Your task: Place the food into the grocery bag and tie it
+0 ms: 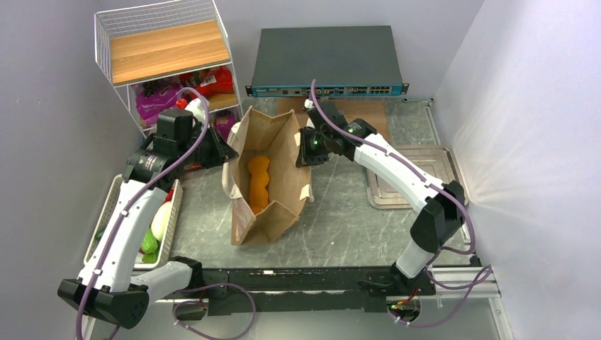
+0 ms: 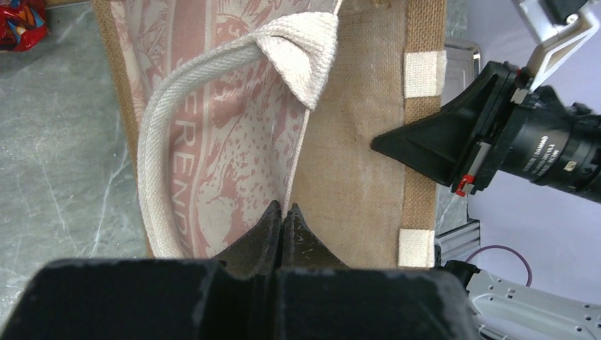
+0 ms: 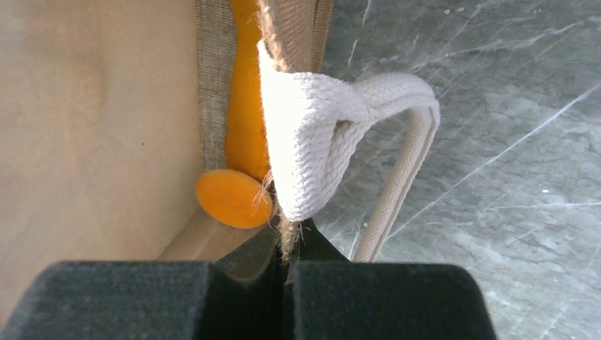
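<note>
Grocery bag: stood at the middle of the tabletop with its mouth open upward, between the two arms. Held the orange carrot-like piece lying lengthwise on its floor.

Nearest, at the left edge: noted a white slatted basket partly under the left arm, with the pale-green cabbage inside.

Farther in, at the bag's left rim: found the left end effector fully closed, pinching the rim. Confirmed in the left wrist view, fingertips together on the edge where the pink-printed side meets the plain tan inside. Saw the cream handle looped over the printed side just beyond.

At the bag's right rim: found the right end effector likewise fully closed on the frayed edge, directly below the stitched end of the right-hand handle. Saw the carrot piece's cut end just inside the wall.

Right of the bag: noted a flat metal tray.

Farthest back: noted a wire shelf at the left corner, carrying red snack packets and a purple packet; beside it, a network switch.
</note>
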Controlling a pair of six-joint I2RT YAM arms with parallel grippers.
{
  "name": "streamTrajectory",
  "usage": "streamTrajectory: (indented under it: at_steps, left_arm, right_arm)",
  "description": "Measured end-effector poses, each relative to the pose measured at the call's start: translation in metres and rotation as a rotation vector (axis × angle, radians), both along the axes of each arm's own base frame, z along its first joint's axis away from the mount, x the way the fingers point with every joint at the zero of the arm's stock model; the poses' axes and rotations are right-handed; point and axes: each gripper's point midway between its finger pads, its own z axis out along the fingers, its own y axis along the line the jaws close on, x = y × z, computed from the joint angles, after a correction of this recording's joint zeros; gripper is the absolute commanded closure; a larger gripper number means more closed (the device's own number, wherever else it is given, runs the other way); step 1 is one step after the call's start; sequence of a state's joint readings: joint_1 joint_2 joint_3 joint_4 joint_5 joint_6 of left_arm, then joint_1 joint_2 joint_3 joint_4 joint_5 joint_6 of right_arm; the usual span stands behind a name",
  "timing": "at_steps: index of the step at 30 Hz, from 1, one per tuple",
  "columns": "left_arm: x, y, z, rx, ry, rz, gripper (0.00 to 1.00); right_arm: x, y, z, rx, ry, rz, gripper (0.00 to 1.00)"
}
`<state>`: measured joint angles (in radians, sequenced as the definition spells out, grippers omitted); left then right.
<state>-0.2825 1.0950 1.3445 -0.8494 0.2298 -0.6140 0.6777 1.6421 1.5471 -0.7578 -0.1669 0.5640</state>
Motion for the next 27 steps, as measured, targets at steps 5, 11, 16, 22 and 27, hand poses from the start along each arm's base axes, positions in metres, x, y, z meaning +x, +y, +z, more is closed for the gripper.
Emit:
streamTrajectory:
  at_steps: [5, 11, 16, 22, 27]
  left_arm:
    - [0.001, 0.0, -0.002, 0.001, 0.007, -0.001, 0.68]
    - [0.006, -0.007, -0.009, -0.009, 0.041, -0.026, 0.35]
    - [0.009, -0.01, -0.009, -0.01, 0.051, -0.039, 0.39]
    - [0.013, -0.011, 0.011, -0.011, 0.0, -0.053, 0.41]
    - [0.012, -0.014, 0.017, -0.018, -0.011, -0.075, 0.48]
  right_arm:
    - [0.003, -0.001, 0.01, -0.079, 0.044, 0.032, 1.0]
    - [-0.008, -0.024, -0.009, -0.232, 0.127, 0.037, 1.0]
    - [-0.008, -0.037, 0.0, -0.288, 0.113, 0.014, 1.0]
    - [-0.006, -0.054, 0.016, -0.356, 0.076, -0.012, 1.0]
    - [-0.006, -0.069, 0.021, -0.419, 0.061, -0.046, 1.0]
